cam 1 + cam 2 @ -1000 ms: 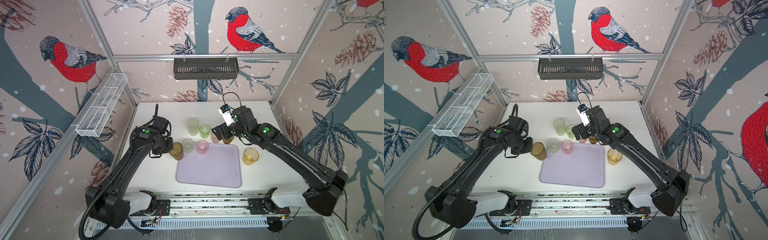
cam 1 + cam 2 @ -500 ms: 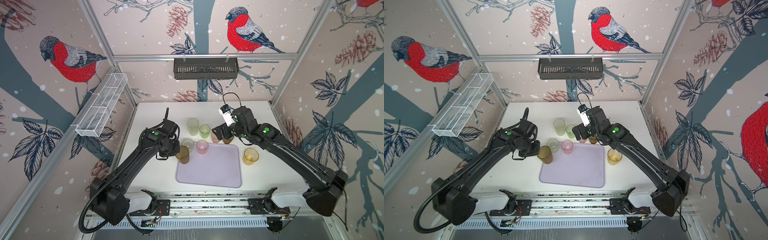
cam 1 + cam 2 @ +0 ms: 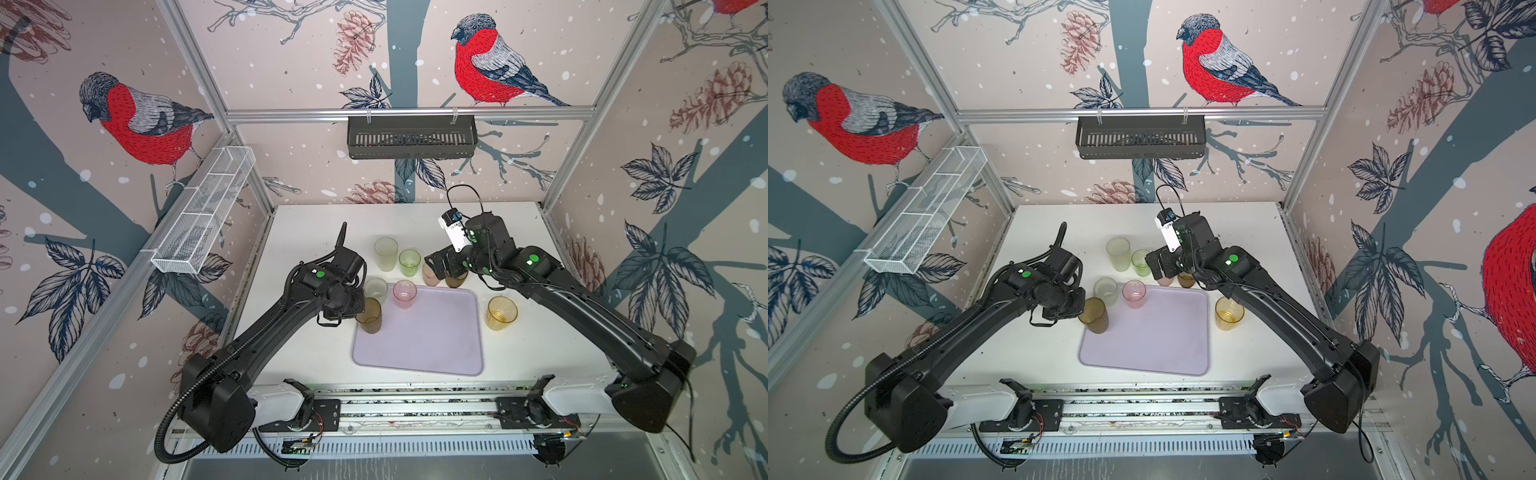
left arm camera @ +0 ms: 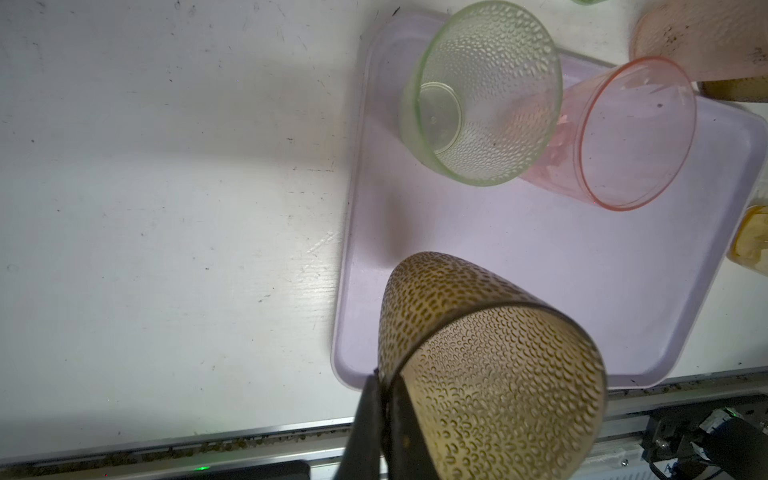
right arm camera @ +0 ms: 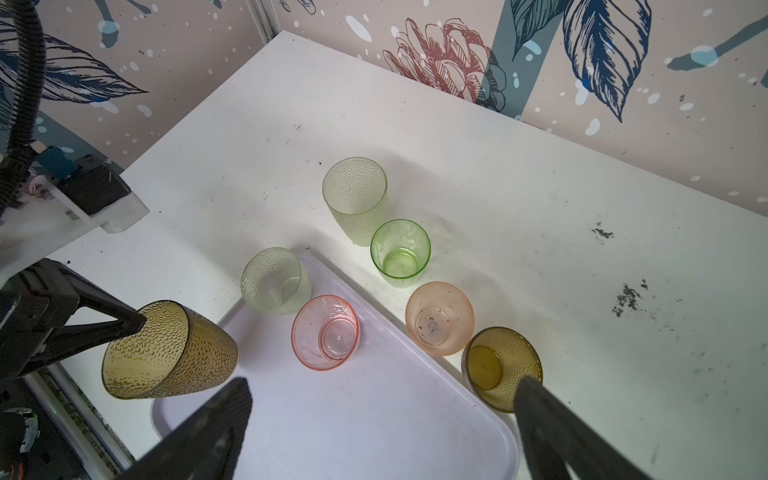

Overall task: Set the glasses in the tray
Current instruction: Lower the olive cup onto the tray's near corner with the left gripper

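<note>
Pinching rim of tall brown glass [image 3: 370, 319] with left gripper [image 3: 359, 311], jaws clamped tight, over left edge of lilac tray [image 3: 419, 349] (touchdown unclear). Just right of tray, on the table [image 3: 415, 220]: amber glass [image 3: 501, 312]. Further out, in tray's far-left corner: frosted glass [image 3: 376, 289] beside pink glass [image 3: 404, 294], both upright. Holding right gripper [image 5: 384, 386] spread wide, empty, above peach glass [image 5: 439, 318] and short brown glass [image 5: 496, 365], just past tray's far edge. Farthest out: bright green glass [image 5: 400, 253], then tall pale green glass [image 5: 355, 199].

Right gripper [image 3: 445, 269] partly hides the peach glass [image 3: 429, 278]
</note>
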### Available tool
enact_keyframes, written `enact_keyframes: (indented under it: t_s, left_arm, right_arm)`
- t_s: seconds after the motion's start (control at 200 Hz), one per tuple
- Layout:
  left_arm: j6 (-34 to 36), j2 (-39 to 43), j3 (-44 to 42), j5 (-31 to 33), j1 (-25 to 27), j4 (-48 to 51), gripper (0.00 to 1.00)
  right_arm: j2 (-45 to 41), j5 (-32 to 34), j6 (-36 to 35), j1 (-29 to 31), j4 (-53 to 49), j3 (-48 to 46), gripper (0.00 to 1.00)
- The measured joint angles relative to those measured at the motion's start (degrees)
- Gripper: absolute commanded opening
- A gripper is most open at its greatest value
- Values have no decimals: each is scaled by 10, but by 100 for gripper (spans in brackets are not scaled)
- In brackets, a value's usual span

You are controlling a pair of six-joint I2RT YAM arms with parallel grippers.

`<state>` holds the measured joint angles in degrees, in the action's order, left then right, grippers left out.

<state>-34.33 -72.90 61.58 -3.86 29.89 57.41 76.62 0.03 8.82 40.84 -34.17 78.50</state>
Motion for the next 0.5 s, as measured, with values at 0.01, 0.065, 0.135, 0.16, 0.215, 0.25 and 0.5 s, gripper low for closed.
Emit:
enact_keyframes:
  t_s: [0.01,0.065,0.135,0.16,0.215,0.25,0.5]
  left_arm:
    - [-1,0,-1,0,0,-1,0]
    - [-1,0,-5,3,3,-2,0]
    - [-2,1,-9,6,7,-5,0]
    - [-2,2,-10,6,8,-7,0]
    - [-2,3,-14,9,10,-12,0]
    - [-3,4,-16,10,12,-14,0]
    - [-17,18,-38,27,29,-25,0]
  right_arm:
    - [0,0,0,0,0,0,100]
    - [0,0,0,0,0,0,100]
    - [0,0,0,0,0,0,100]
    - [0,0,0,0,0,0,100]
    - [0,0,-1,0,0,0,100]
    - [0,0,-1,0,0,0,100]
    - [0,0,-2,-1,0,0,100]
